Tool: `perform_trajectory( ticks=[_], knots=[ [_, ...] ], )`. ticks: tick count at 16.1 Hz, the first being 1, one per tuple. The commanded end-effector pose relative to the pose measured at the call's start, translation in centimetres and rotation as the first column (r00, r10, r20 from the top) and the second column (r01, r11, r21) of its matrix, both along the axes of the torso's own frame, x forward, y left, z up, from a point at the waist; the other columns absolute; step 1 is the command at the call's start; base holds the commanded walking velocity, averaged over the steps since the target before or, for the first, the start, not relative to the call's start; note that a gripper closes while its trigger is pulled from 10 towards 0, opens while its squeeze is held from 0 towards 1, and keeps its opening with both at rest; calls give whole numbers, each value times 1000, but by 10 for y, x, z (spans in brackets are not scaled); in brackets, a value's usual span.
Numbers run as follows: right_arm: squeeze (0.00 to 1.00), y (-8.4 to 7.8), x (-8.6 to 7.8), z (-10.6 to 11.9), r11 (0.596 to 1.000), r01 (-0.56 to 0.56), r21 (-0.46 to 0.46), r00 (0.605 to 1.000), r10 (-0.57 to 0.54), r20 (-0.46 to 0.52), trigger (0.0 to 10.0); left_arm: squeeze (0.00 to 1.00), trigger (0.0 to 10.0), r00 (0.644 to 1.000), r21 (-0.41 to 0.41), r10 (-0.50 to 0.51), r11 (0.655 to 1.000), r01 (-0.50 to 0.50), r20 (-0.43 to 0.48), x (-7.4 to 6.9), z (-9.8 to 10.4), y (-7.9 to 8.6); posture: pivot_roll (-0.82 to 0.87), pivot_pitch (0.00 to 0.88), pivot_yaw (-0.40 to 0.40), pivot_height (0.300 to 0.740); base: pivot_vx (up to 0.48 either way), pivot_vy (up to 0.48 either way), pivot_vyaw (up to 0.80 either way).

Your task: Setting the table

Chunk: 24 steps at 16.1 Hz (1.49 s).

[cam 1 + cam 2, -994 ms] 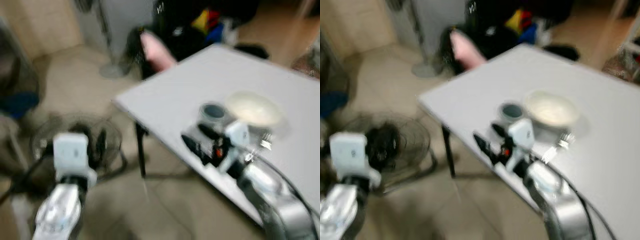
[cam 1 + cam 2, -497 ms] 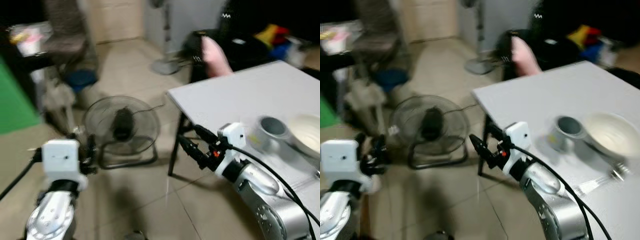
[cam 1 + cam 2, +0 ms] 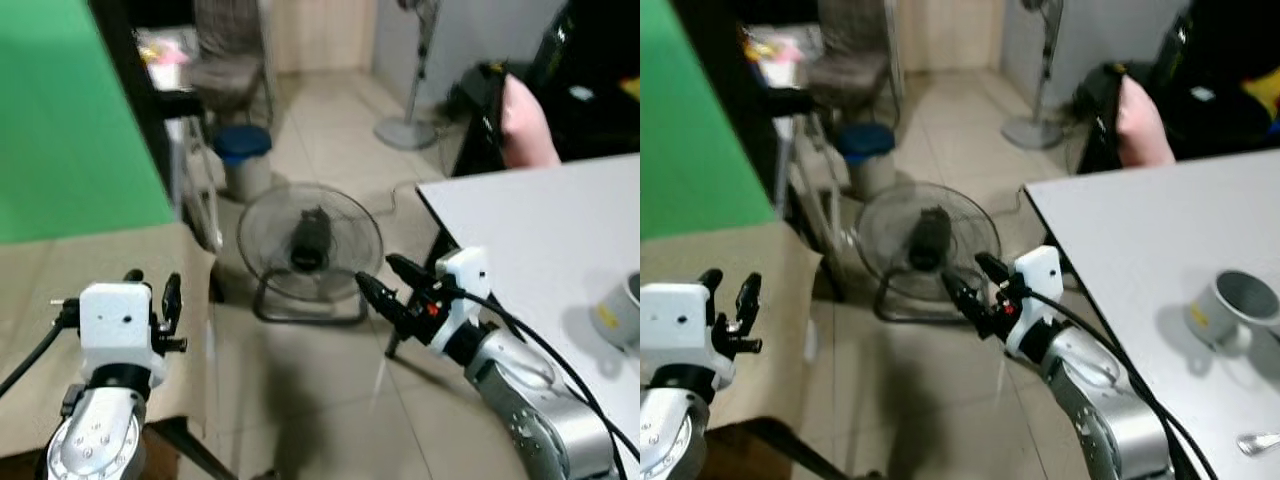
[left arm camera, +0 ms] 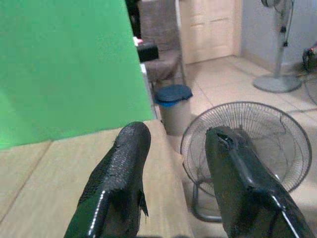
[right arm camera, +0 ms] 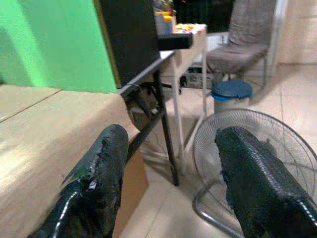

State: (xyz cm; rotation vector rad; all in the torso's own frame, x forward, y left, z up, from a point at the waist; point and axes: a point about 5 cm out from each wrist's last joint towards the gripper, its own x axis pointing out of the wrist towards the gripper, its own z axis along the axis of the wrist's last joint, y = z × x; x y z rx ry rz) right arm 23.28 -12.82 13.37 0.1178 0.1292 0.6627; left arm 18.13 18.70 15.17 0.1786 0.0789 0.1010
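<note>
A grey mug [image 3: 1230, 305] stands on the white table [image 3: 540, 230] at the right, with a piece of cutlery [image 3: 1260, 440] near the table's front edge. My right gripper [image 3: 376, 270] is open and empty, held over the tiled floor to the left of the white table's corner. My left gripper [image 3: 152, 280] is also open and empty, raised above the edge of a light wooden table [image 3: 60, 290] at the left. In the left wrist view its two fingers [image 4: 124, 163] point over that wooden top. In the right wrist view the fingers [image 5: 247, 173] point toward the wooden table and the floor fan.
A round floor fan [image 3: 310, 245] stands on the tiles between the two tables. Behind it are a blue bin [image 3: 243, 145], a grey chair [image 3: 225, 60] and a pedestal fan's base [image 3: 405, 130]. A green screen [image 3: 70, 110] rises at the left. A pink cushion [image 3: 525, 125] sits beyond the white table.
The camera has swung left: the white table slid to the right edge, the bowl left the picture, and the wooden table and green screen came in. Both grippers stay open and empty.
</note>
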Motion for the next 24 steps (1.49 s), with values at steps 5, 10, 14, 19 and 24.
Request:
perform_trajectory(
  ticks=[5, 10, 14, 19, 24],
  knots=[
    [0, -5, 1, -3, 1000, -5, 6, 1000, 5, -7, 10000, 0, 10000, 1000, 41, -31, 999, 31, 1, -3, 2, -6, 7, 0, 17, 740, 0, 64, 480],
    [0, -11, 3, -4, 994, 76, 74, 996, -72, -56, 10000, 0, 10000, 1000, 11, -4, 1000, 4, -9, -7, 1, -2, 10, 0, 10, 740, 0, 192, 0],
    [0, -10, 5, -2, 984, 145, 103, 988, -138, -71, 10000, 0, 10000, 1000, 23, -3, 1000, 3, 5, -3, 5, 1, 5, 0, 12, 740, 0, 480, 0],
    [0, -11, 8, -1, 975, 198, 101, 979, -192, -71, 10000, 0, 10000, 1000, 38, -15, 999, 14, 7, 2, 7, 3, 1, 0, 12, 740, 0, 480, -83],
    [0, -8, 13, 2, 969, 224, 101, 973, -217, -78, 10000, 0, 10000, 1000, 63, -14, 998, 13, 25, 9, 11, 10, -12, 0, 5, 740, 0, 480, 0]
  ],
)
